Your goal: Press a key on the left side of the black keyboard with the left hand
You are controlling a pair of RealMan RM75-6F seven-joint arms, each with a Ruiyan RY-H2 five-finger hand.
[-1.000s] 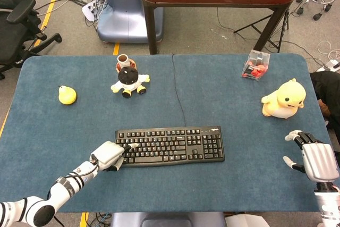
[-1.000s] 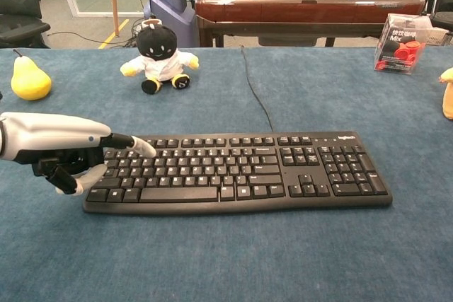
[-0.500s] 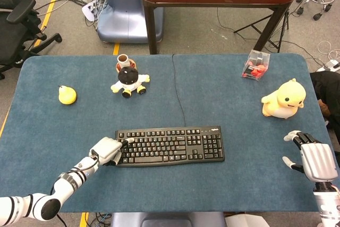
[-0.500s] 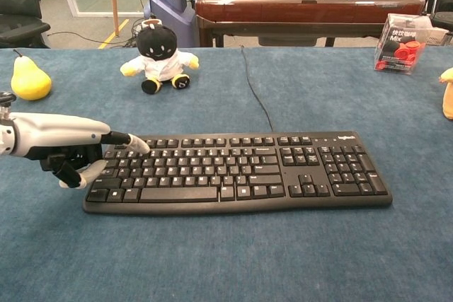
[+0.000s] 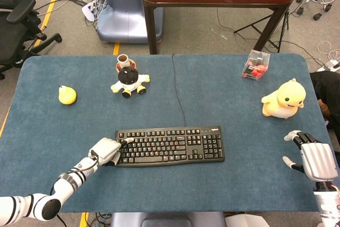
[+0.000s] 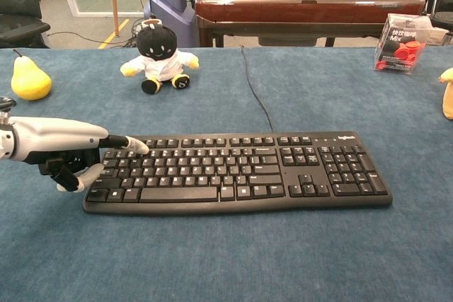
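The black keyboard (image 5: 170,145) (image 6: 241,171) lies at the middle front of the blue table. My left hand (image 5: 108,151) (image 6: 64,146) is at the keyboard's left end. One finger sticks out straight, the rest are curled under. That fingertip (image 5: 129,140) (image 6: 139,148) touches a key in the upper rows near the left corner. My right hand (image 5: 313,160) rests over the table's front right edge, far from the keyboard, fingers apart and holding nothing. The chest view does not show it.
The keyboard cable (image 5: 179,94) runs back across the table. A black and white plush (image 5: 129,81) and a yellow pear (image 5: 67,95) sit at the back left. A yellow duck toy (image 5: 284,99) and a clear box of red pieces (image 5: 255,65) sit at the right.
My left hand has drawn left and toward the keyboard's back rows. Its extended fingertip went from the middle rows to the upper-left keys. The right hand has stayed put.
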